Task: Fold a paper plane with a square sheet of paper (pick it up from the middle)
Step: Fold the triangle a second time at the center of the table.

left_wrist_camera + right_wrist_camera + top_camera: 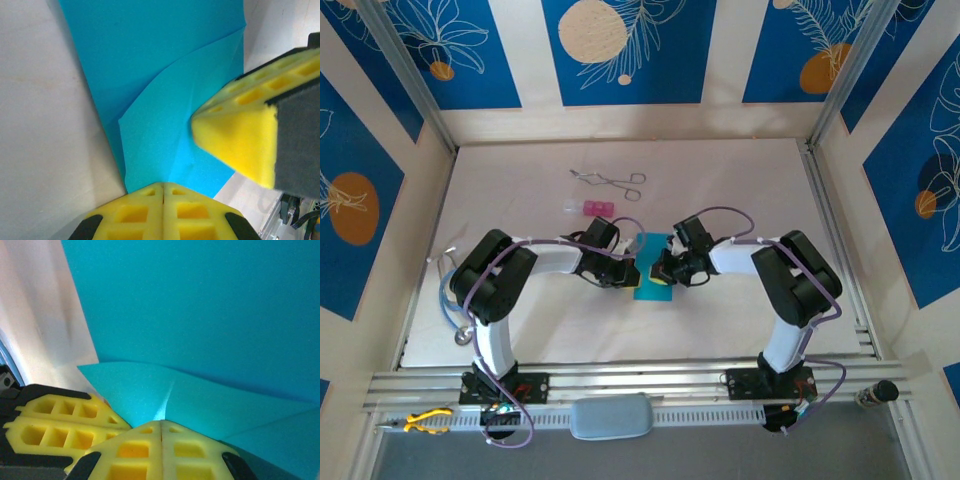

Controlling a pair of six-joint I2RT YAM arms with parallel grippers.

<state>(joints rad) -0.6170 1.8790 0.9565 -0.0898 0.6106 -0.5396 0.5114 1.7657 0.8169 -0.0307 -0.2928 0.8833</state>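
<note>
— While both arms crowd mid-worktop (740, 190), where's the square sheet of paper (649, 291)?
— On the worktop between the two arms, partly under both hands. One flap is lifted and curled, with a soft crease running to the pinch points.
— Left hand (163, 186)?
— Closed tight, pinching the sheet's raised edge. Right hand (161, 424) is the same: clamped on the flap, crease fanning out from its tip. The hands sit just beside each other; a right-hand finger (235, 142) shows in the left wrist view.
— Step?
— Looks like an early fold, nowhere near a plane. I'd carry the flap over with both hands level, line up the edges before pressing, then crease outward from the pinch. Uneven pull likely skews or tears it.
— Clutter?
— Forceps (610, 180) and pink block (594, 208) lie well behind the sheet, out of the way.
</note>
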